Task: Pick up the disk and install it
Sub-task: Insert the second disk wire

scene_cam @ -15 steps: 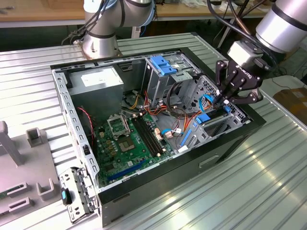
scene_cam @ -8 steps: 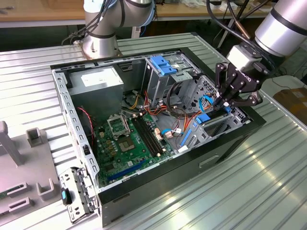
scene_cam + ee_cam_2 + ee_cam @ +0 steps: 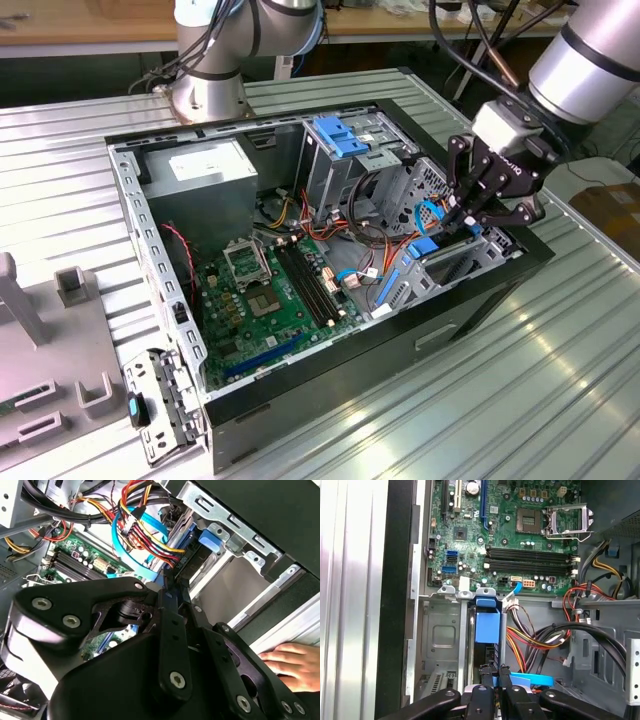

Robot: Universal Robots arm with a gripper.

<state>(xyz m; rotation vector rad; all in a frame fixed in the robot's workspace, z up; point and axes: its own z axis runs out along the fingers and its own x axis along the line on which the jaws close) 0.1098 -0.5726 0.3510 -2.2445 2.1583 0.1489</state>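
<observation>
Inside open computer case [image 3: 330, 360], gripper [image 3: 462, 222] clenched on blue-railed disk [image 3: 486, 622] in its bay.

Cable bundle [image 3: 540, 635] crowds bay beside disk [image 3: 486, 625]; empty slot [image 3: 442, 645] on other side open.

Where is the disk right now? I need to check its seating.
The disk stands edge-on in the drive bay at the exterior view's right of the case, under the gripper, beside the coloured cables.
</observation>
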